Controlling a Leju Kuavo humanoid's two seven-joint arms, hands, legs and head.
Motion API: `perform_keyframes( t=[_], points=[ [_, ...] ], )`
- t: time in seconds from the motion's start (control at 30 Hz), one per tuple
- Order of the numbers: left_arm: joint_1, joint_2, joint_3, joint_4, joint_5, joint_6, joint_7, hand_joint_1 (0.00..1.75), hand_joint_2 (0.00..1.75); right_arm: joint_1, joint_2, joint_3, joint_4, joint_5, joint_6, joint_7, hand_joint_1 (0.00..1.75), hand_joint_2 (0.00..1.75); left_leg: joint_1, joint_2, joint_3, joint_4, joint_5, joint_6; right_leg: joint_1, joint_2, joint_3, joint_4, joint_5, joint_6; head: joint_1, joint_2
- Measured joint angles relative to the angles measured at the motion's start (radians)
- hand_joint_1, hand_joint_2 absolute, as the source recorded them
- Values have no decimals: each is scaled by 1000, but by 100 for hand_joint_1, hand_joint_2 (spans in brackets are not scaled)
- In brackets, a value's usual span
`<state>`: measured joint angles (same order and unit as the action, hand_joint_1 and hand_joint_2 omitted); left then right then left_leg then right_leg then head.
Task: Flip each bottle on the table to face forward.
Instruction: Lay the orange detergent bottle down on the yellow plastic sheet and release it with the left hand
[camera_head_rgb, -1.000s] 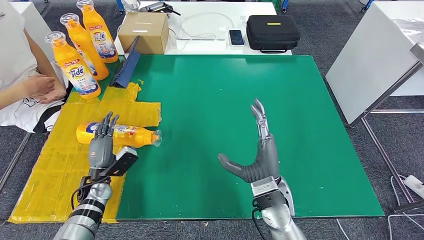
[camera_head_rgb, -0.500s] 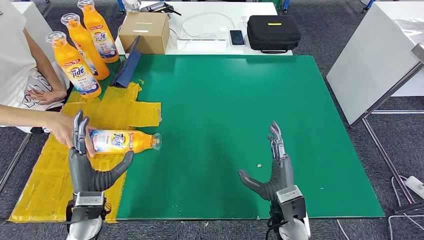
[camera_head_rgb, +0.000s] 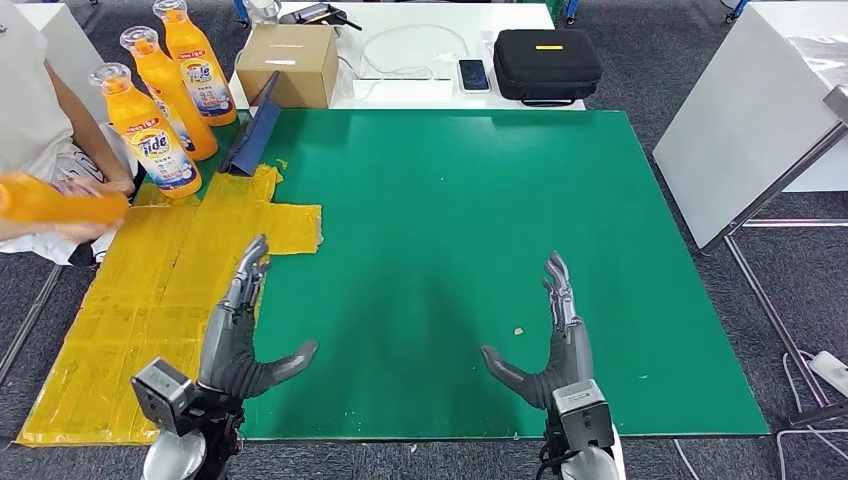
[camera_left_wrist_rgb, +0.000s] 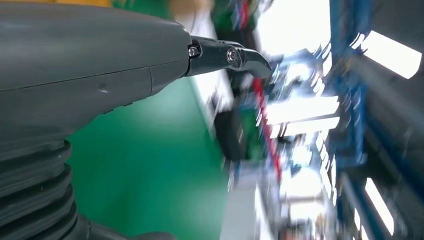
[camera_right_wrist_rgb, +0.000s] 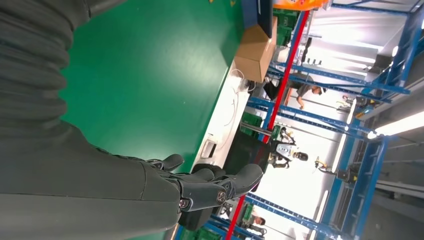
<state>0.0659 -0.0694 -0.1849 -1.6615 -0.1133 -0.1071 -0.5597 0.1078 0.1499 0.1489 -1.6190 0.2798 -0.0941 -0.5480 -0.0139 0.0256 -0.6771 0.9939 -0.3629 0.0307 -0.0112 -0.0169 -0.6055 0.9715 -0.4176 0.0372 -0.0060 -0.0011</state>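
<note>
1. We see 3 orange bottles (camera_head_rgb: 160, 95) of glossy plastic with clear round caps, standing upright in a slanted row at the far left corner of the table; the nearest shows a blue and white label toward us.
2. A 4th orange bottle (camera_head_rgb: 55, 203), blurred, is held on its side in a person's hand (camera_head_rgb: 85, 225) off the table's left edge, apart from both robot hands.
3. Our left hand (camera_head_rgb: 245, 335) hovers released over the seam between the yellow tape and the green mat, fingers straight and spread, thumb out to the right, grasping nothing.
4. Our right hand (camera_head_rgb: 545, 345) is likewise released above the mat's near edge (its wrist view shows the dark fingers extended and bare).
5. The green mat (camera_head_rgb: 450, 210) is flat and matte, with a few pale specks; the yellow tape patch (camera_head_rgb: 150, 300) beside it is wrinkled and laid in overlapping strips.
6. Past the mat's far edge sit a cardboard box (camera_head_rgb: 288, 63), a phone (camera_head_rgb: 472, 74) and a black zipped case (camera_head_rgb: 546, 64) on a white table.
7. The wide middle of the mat lies open between the hands.
</note>
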Motion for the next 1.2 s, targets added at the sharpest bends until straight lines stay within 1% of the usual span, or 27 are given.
perform_keyframes(
  t=[0.1,0.17,0.23,0.33,0.47,0.6,0.93,1.2],
  points=[
    [-24,0,5,62,49,-119,6,0,175,-5,7,0,0,3,-9,9,0,175,0,0,0,0,0,0,0,0,6,0,1,0,0,0],
    [-37,-1,8,92,63,-157,10,0,175,-10,14,0,0,7,-24,26,0,175,0,1,0,0,0,0,0,0,7,0,1,-1,0,0],
    [-46,-4,10,111,74,-171,26,0,175,-15,19,0,1,10,-39,64,0,175,0,0,0,0,0,0,0,0,7,0,1,-1,0,0],
    [-51,-5,18,128,97,-178,75,0,175,-22,21,1,7,3,-48,120,0,175,0,0,0,0,0,0,0,0,7,0,1,-1,0,0],
    [-68,-4,36,158,120,-163,141,0,175,-32,21,3,14,-9,-61,153,0,175,0,0,0,0,1,0,0,0,7,0,1,-1,0,0],
    [-88,-3,52,176,125,-143,159,0,175,-43,21,4,15,-14,-68,166,0,0,0,0,1,0,1,0,0,0,7,0,1,0,0,0],
    [-113,-2,58,191,110,-108,170,0,175,-66,15,14,28,-12,-81,185,0,0,0,0,1,0,1,0,0,0,7,0,1,-1,0,0],
    [-115,-2,58,191,62,-50,149,0,175,-69,11,31,35,23,-100,187,0,0,0,0,1,0,1,0,0,0,7,0,1,-1,0,0]
  ],
)
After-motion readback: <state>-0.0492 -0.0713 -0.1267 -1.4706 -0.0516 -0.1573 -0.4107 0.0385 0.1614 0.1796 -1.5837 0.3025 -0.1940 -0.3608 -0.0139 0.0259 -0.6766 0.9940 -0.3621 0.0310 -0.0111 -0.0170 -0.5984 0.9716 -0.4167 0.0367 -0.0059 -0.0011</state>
